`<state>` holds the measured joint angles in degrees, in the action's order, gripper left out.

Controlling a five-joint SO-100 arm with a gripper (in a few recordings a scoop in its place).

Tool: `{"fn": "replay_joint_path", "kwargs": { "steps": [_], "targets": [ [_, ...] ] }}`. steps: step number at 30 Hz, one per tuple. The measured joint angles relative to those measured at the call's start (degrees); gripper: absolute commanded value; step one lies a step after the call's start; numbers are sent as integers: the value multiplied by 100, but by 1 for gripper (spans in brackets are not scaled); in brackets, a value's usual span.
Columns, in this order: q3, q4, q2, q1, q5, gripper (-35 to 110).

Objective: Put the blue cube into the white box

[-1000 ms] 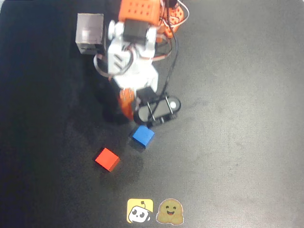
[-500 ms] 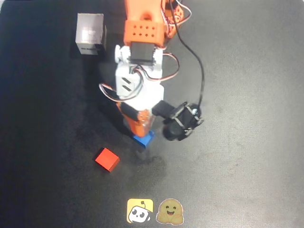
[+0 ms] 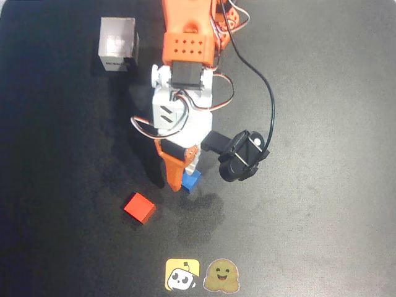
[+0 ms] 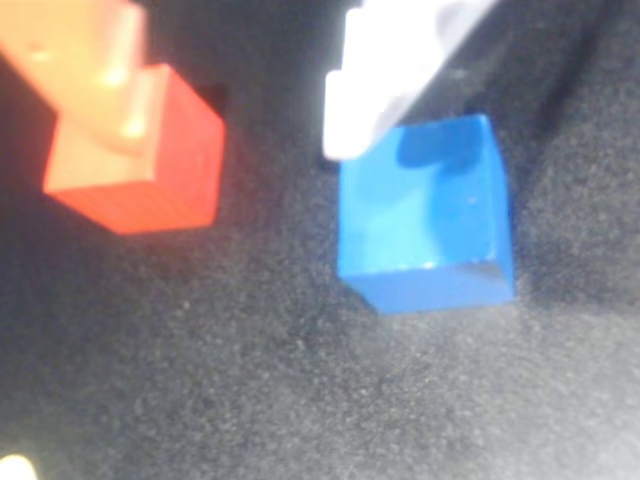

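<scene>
Counter point(image 3: 322, 216): flat black matte surface, carrying all items listed.

Arm: orange and white, reaching from the top edge of the overhead view down toward the middle.

Pincer point(image 3: 184, 179): pointed down at the counter, one orange finger point(image 3: 174, 173) and one white finger point(image 3: 193, 162). In the wrist view the pincer point(image 4: 235, 95) stands parted, with a dark gap of counter between the two fingers and nothing held between them. The white fingertip point(image 4: 375, 95) sits at the upper left corner of the blue cube; the orange fingertip point(image 4: 100, 90) overlaps the top of the red cube in that picture. Whether either tip touches its cube cannot be told.

Blue cube point(image 3: 191, 181): on the counter near the middle, directly under the pincer, partly covered by it from above. In the wrist view the blue cube point(image 4: 428, 215) lies flat, right of the red cube and apart from it.

Red cube point(image 3: 139, 207): on the counter, lower left of the blue cube in the overhead view.

White box point(image 3: 117, 44): upright at upper left of the overhead view, well apart from both cubes, dark label on its lower side.

Stickers point(image 3: 202, 275): two, a yellow one and a brown one, side by side at the bottom edge.
</scene>
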<state>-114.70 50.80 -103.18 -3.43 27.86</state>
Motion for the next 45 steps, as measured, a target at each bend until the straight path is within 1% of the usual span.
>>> {"fn": "replay_joint_path", "kwargs": {
  "steps": [4,11,21,27,35,45],
  "targets": [
    [-70,-53,62,62,-79,23],
    [-211,-211,237,185,-141,26],
    [-554,-272,237,316,-211,28],
    [-721,-114,132,369,-272,28],
    [-844,53,-9,334,-519,29],
    [-914,-9,53,246,-527,32]
  ]
}}
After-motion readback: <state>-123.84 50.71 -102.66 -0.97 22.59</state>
